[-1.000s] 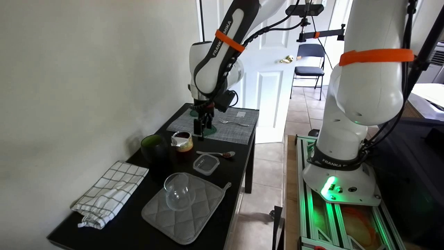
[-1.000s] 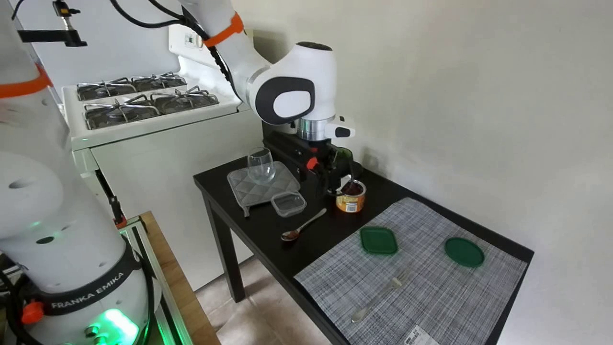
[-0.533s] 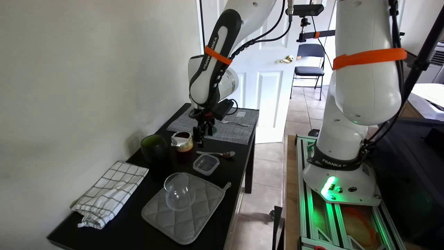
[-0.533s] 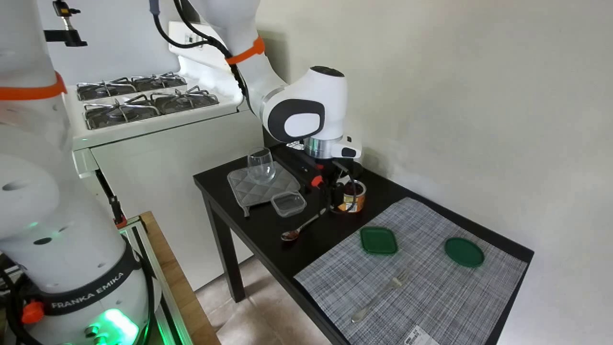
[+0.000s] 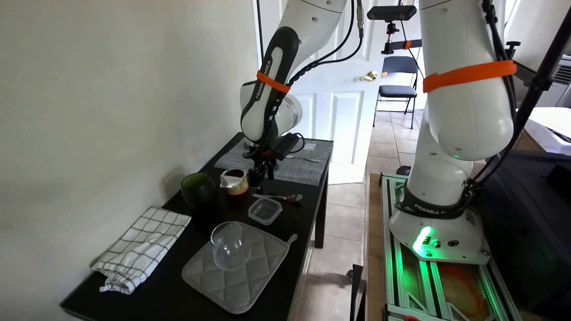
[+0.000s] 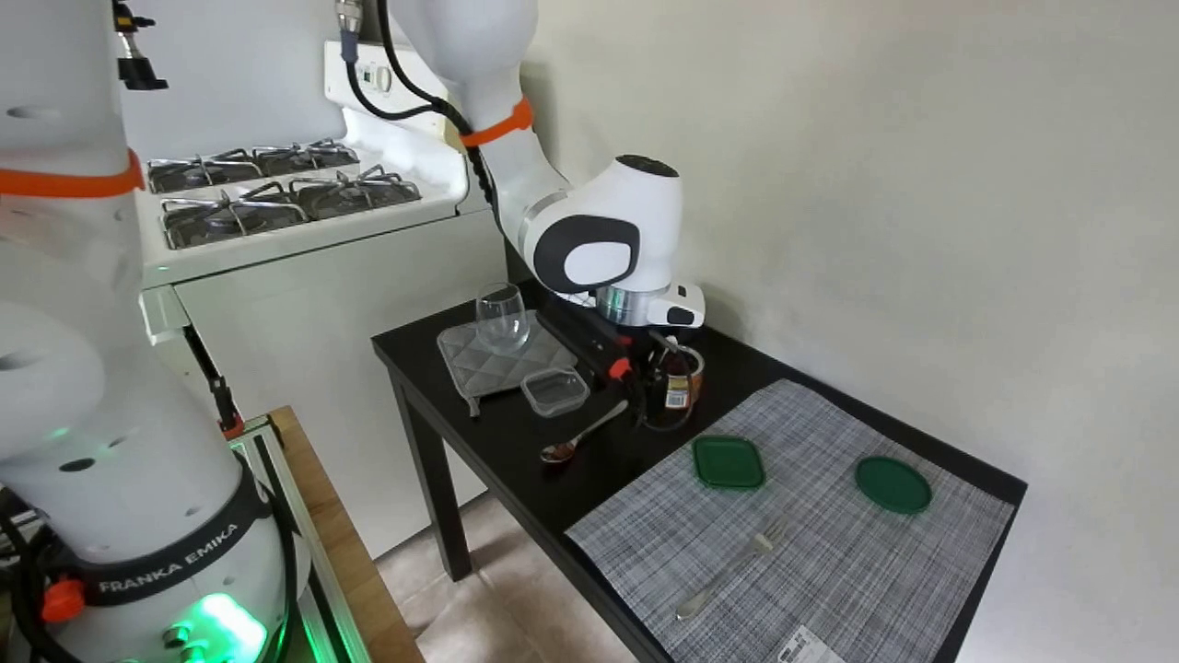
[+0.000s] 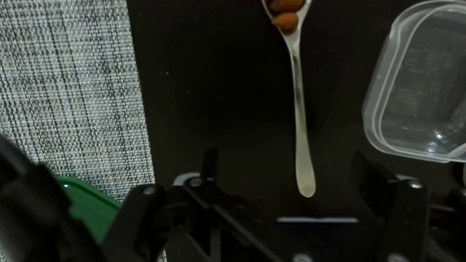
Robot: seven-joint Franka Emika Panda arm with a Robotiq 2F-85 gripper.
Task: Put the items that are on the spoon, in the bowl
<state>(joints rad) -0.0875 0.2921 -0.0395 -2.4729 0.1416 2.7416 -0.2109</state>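
"Standing spread, the gripper [image 7: 285, 169] frames the handle end of the spoon [image 7: 300, 109] in the wrist view."

"Around it, or only above?"

"Can't tell; the fingers' height over the table [image 7: 218, 91] doesn't read. A pale strip [image 7: 316, 220] low between them is hard to make out, too."

"And the load?"

"Brown, rounded items [image 7: 286, 22], lying in the spoon. The top edge cuts off the spoon's tip, so I can't count them."

"What flanks it?"

"The bowl, a see-through square container [image 7: 426, 83], cropped at the right edge. Toward the view's left, a green lid [image 7: 91, 207] on a grey placemat [image 7: 72, 91], half hidden behind black gripper parts."

"Where's the opened tin can?"

"Just beside the gripper in an exterior view: small, tan, upright, foil [image 5: 231, 182] bent over its rim, the inside too dark to read. In an exterior view its label [image 6: 677, 396] peeks out behind the gripper. Whether the two touch, I can't tell."

"Farther out?"

"A dark green cup [image 5: 199, 196], then a glass [image 5: 231, 252] on a grey quilted pad [image 5: 241, 290]. The arm [image 6: 589, 244] covers part of a white stove [image 6: 350, 304]. Last, a dark chair [image 5: 398, 91]."
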